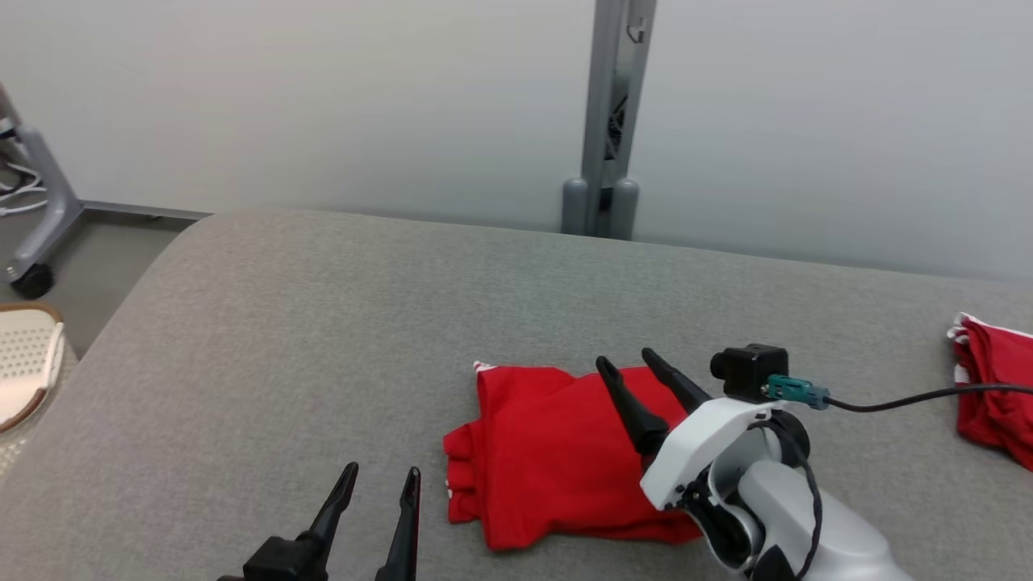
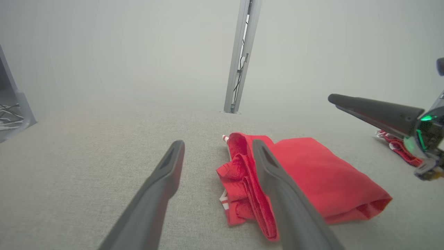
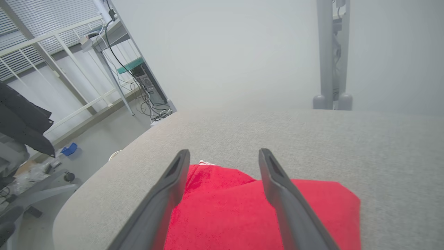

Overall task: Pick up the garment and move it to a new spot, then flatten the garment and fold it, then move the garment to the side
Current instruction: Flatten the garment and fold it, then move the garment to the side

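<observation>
The red garment (image 1: pixel 549 452) lay folded into a compact bundle on the grey fabric-covered table (image 1: pixel 323 323), near the front edge and a little right of centre. Another red cloth (image 1: pixel 997 403) sat well apart at the far right.

The right gripper (image 1: pixel 624 357) hung over the right half of the bundle with its two fingers spread wide and nothing between them. The right wrist view showed red cloth below the gap, though whether the tips touched it I could not tell. The left gripper (image 1: pixel 382 470) waited just left of the garment, jaws equally wide apart and empty.

The garment looked like a soft, light knit – limp, with no stiffness of its own. Lifted from one point it would likely sag and shed its layers. Its left end was the loose one, where stacked edges and a bit of white trim showed, while the right end looked like a closed fold. A pinch through all the layers at each end seemed the safest hold for moving it aside – dragging it over the textured table could pull the bottom layer out.
</observation>
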`<state>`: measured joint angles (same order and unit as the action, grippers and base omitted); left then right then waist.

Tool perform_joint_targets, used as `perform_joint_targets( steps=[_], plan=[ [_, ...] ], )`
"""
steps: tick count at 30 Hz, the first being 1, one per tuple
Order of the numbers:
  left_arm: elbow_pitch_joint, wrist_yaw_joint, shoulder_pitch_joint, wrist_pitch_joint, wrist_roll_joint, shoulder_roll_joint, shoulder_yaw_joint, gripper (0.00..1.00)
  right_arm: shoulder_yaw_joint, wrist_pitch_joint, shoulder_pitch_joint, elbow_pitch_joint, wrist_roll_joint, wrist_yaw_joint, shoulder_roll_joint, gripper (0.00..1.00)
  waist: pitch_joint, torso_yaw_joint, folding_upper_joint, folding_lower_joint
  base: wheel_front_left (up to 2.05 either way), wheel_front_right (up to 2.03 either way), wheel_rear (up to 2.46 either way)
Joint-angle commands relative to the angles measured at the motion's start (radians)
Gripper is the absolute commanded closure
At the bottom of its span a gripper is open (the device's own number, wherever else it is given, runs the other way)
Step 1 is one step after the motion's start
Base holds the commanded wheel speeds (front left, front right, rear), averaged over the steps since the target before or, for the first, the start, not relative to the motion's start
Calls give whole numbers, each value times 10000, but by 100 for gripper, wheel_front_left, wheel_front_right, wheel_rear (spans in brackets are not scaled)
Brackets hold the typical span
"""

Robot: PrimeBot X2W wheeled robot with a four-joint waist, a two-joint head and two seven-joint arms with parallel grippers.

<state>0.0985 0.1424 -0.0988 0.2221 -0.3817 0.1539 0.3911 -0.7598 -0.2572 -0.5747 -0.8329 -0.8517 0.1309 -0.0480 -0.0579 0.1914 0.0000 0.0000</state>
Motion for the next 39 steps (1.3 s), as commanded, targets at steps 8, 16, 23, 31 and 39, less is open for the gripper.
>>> perform_joint_targets(
  steps=[8, 16, 23, 31, 39],
  plan=[
    [-127, 391, 45, 222, -240, -187, -445, 0, 2829, -94, 1068, 1204, 2595, -4, -544, 0, -43, -1723, 0, 0, 0, 0, 0],
    [-97, 508, -8, 334, -429, -297, -773, 0, 4225, -95, 3331, 3571, 4383, -4, -1070, 0, -170, -2479, 0, 0, 0, 0, 0],
    [59, 453, -121, 418, -443, -317, -1159, 0, 4780, -96, 4830, 5059, 5236, -4, -1369, 0, -363, -2851, 0, 0, 0, 0, 0],
    [-522, 312, -458, 431, 497, -451, -1620, 0, 5512, -97, 6380, 6972, 6027, -4, -1076, 0, -638, -2904, 0, 0, 0, 0, 0],
    [-693, -124, -1236, 427, 1268, -673, -1911, 0, 5779, -97, 7053, 7030, 6115, -4, -669, 0, -1014, -2922, 0, 0, 0, 0, 0]
  ],
)
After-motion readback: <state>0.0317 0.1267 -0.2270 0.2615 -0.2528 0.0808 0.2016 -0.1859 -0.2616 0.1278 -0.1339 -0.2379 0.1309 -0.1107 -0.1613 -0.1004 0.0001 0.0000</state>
